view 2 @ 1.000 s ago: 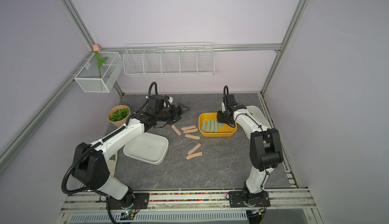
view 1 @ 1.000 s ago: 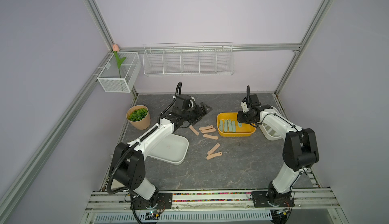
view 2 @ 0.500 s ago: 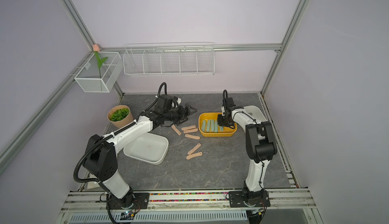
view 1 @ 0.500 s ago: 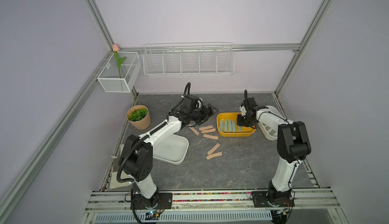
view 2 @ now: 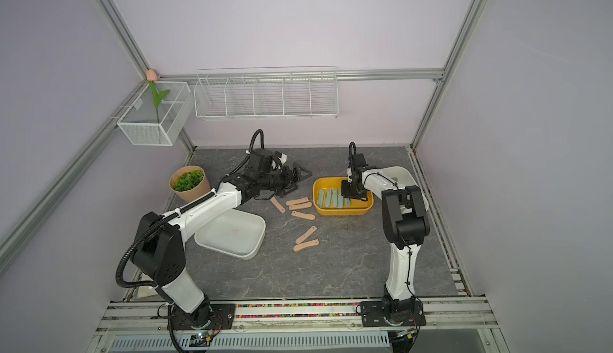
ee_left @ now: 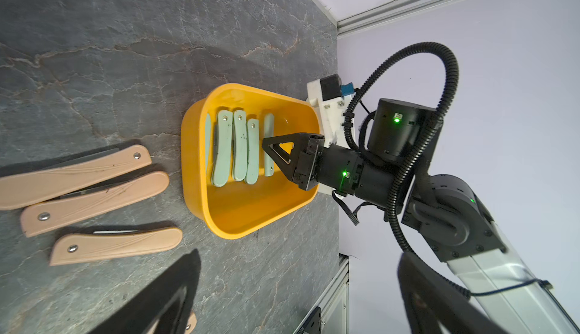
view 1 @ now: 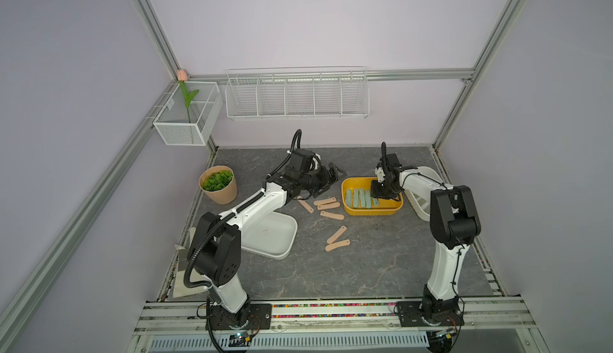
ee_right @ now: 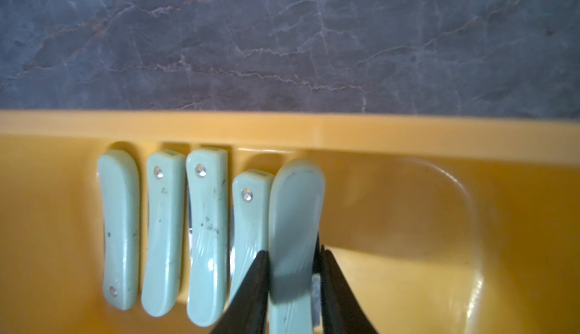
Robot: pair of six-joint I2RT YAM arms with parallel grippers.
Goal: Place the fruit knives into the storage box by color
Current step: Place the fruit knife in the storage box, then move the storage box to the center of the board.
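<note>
Several mint-teal fruit knives (ee_right: 163, 232) lie side by side in the yellow storage box (view 1: 371, 213) (ee_right: 282, 125). My right gripper (ee_right: 293, 252) (view 1: 381, 195) reaches down into the box. It is shut on one more mint knife (ee_right: 295, 210), held beside the row. Several peach-pink knives (view 1: 331, 215) (view 2: 303, 215) (ee_left: 94, 202) lie loose on the dark stone table left of the box. My left gripper (view 1: 331, 173) (ee_left: 299, 255) hangs open just behind the pink knives with nothing between its fingers.
An empty white tray (view 1: 288, 241) sits under my left arm. A potted green plant (view 1: 219, 185) stands at the back left. A white container (view 1: 421, 202) stands right of the yellow box, behind my right arm. Wire baskets (view 1: 297, 95) hang on the back wall.
My left gripper has moved right, closer to the yellow box. My right arm has folded inward and its gripper has come down into the box with the mint knife.
</note>
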